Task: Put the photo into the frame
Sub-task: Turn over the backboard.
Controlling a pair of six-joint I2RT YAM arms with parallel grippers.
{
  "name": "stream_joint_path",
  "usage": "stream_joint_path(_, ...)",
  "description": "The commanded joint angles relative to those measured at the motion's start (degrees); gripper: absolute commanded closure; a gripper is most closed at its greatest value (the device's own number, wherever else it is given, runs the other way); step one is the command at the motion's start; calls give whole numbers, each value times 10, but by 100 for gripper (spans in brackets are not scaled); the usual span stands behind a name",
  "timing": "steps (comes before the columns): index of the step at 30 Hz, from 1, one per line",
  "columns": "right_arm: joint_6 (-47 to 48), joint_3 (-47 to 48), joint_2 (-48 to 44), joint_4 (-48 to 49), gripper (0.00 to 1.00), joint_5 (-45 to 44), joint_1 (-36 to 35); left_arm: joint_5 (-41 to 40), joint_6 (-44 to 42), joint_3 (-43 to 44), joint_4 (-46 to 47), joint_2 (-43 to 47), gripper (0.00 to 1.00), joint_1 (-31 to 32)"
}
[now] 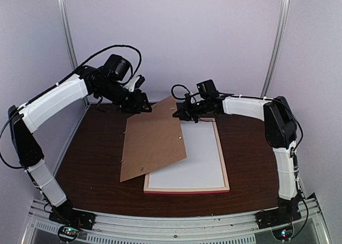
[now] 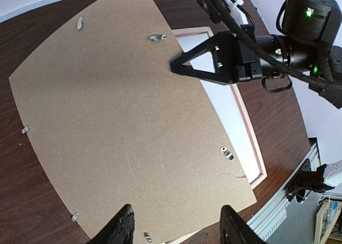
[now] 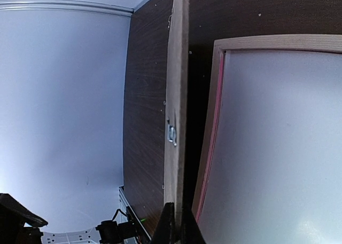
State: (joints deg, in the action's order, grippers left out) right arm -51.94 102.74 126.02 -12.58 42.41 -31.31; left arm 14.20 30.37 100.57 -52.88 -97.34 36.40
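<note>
Top external view: nearest, on the dark brown wooden desk (image 1: 91,164), a large rectangular frame (image 1: 187,190) of pale wood with pink edges lies flat, back up, with a white sheet (image 1: 197,153) filling its opening. A plain brown rectangular backing board (image 1: 152,142) overlaps the frame's left side, its far right corner lifted. There the right pincer (image 1: 177,114) is clamped on the board's edge. Further left, the left pincer (image 1: 141,106) hovers by the board's far corner, fingers spread apart.

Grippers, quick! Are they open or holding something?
Left gripper: open, holding nothing.
Right gripper: closed on the edge of the brown backing board.
</note>
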Motion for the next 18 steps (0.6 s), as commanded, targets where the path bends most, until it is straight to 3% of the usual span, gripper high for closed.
stream_joint_path(1,-21,-47,-43,92,100,42,22,-24,-12,-30,38,26,43,-18)
stream_joint_path(13,-108,-201,-166,241,100,128,95,-52,-14,-98,82,41,20,-61)
stream_joint_path(18,-78,-259,-228,210,100,153,133,-49,-15,-116,99,38,10,-72)
